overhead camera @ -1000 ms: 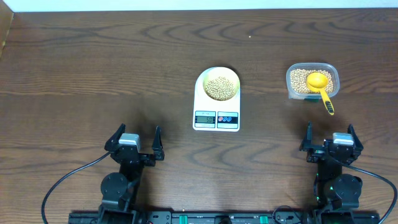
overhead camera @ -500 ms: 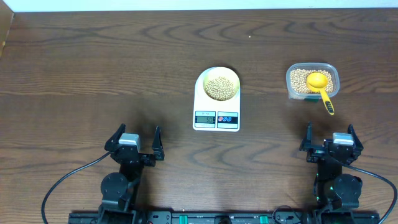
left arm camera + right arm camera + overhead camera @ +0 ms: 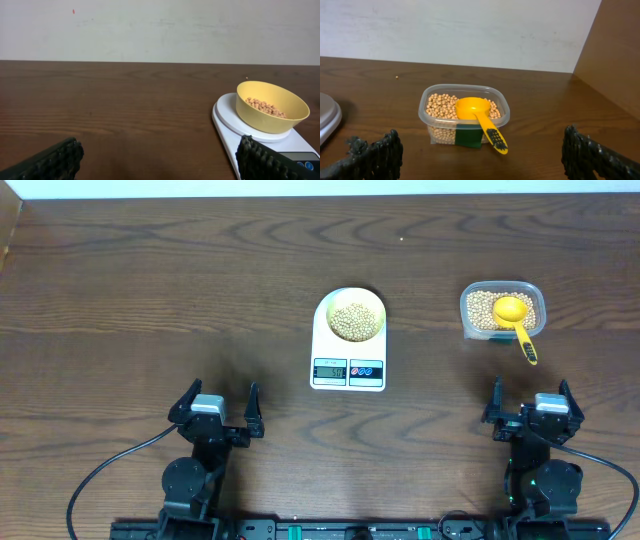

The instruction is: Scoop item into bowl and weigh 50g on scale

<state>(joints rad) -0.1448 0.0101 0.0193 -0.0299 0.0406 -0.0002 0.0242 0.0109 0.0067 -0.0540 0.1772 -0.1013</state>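
One green label (image 3: 468,137) on tub (image 3: 440,133), scale (image 3: 347,355) digits illegible

No visible change, nothing moved

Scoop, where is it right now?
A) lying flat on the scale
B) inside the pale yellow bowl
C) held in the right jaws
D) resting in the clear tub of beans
D: the yellow scoop sits head-down on the beans inside the clear tub, with its handle hanging out over the tub's near rim.
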